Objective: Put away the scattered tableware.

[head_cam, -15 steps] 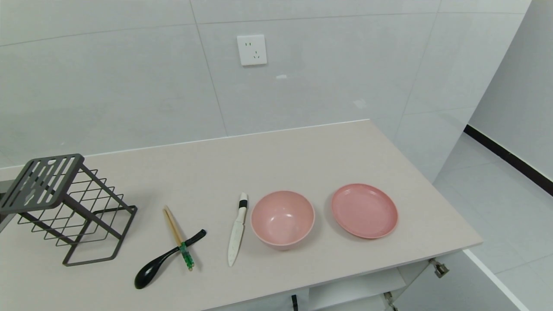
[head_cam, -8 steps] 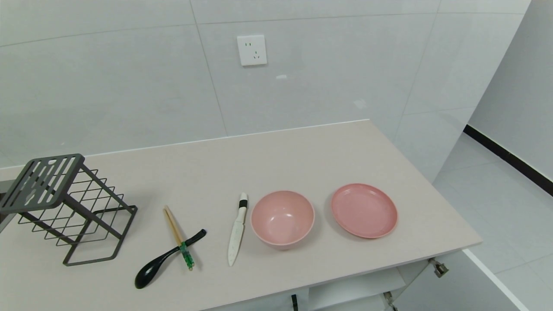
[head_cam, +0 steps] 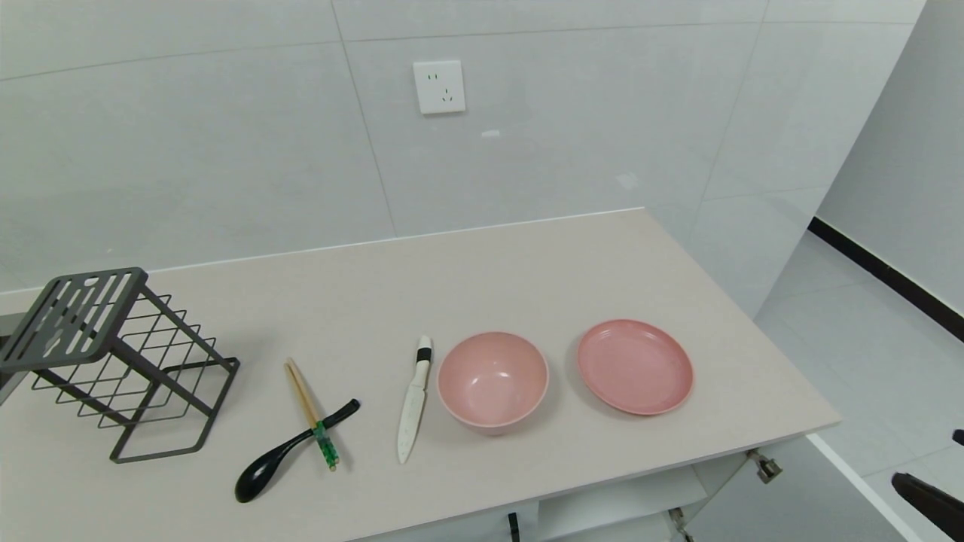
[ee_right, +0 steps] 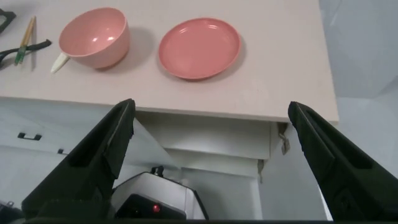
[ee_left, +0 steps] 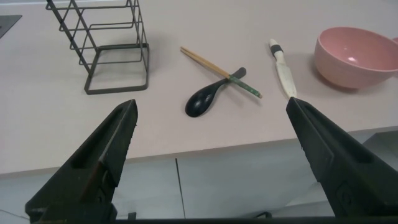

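Both my claws gape wide and hold nothing: my left gripper (ee_left: 210, 104) hangs off the countertop's (head_cam: 527, 278) front edge facing the black spoon (head_cam: 260, 473), my right gripper (ee_right: 211, 104) likewise facing the pink plate (ee_right: 199, 48). Chopsticks (head_cam: 307, 410) lie crossed over the spoon's handle (touching it), the white knife (head_cam: 413, 406) just beside the pink bowl (head_cam: 492, 380), plate apart on its right, wire rack (head_cam: 113, 354) standing far left.
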{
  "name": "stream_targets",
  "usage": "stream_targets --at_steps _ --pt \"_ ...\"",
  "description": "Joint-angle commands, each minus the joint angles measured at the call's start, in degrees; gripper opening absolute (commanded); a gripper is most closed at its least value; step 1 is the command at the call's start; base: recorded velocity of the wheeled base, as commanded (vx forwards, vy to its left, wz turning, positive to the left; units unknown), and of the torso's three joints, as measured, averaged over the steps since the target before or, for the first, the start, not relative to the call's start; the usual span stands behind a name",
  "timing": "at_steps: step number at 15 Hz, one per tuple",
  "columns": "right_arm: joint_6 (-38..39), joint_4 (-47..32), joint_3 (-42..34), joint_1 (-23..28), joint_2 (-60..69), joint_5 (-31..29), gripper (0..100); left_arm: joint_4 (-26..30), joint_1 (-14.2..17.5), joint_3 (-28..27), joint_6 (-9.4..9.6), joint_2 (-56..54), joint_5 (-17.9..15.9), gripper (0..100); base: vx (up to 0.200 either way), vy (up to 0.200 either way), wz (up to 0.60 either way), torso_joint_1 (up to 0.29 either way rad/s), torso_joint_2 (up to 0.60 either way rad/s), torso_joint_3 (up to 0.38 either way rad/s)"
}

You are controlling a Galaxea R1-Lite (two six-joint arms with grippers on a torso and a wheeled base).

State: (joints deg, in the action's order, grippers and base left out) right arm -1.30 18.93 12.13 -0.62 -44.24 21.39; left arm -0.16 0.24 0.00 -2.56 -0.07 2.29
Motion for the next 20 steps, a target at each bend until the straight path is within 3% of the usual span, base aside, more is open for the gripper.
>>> stream_targets --at_steps 1,6,10,15,20 --pt "-0.98 5.41 3.16 -0.70 -16.14 2.34 100 -0.02 0.02 0.00 0.01 0.07 -0.01 100 0.000 0.000 0.00 0.000 0.00 0.000" --pt "-2.39 5.33 9.05 -4.39 -25.63 2.16 100 -0.02 0.02 0.00 0.10 0.07 -0.01 100 0.000 0.000 0.00 0.000 0.00 0.000" --pt "-2.30 5.06 18.54 -7.11 -34.95 -0.39 100 -0.02 0.02 0.00 0.10 0.07 -0.01 100 0.000 0.000 0.00 0.000 0.00 0.000" --pt "1.13 6.03 21.97 -8.69 -43.65 -1.18 100 -0.02 0.02 0.00 0.19 0.07 -0.09 100 0.000 0.000 0.00 0.000 0.00 0.000" --pt "4.12 17.98 23.55 -8.69 -55.78 -1.53 100 -0.02 0.02 0.00 0.27 0.07 -0.18 100 0.000 0.000 0.00 0.000 0.00 0.000"
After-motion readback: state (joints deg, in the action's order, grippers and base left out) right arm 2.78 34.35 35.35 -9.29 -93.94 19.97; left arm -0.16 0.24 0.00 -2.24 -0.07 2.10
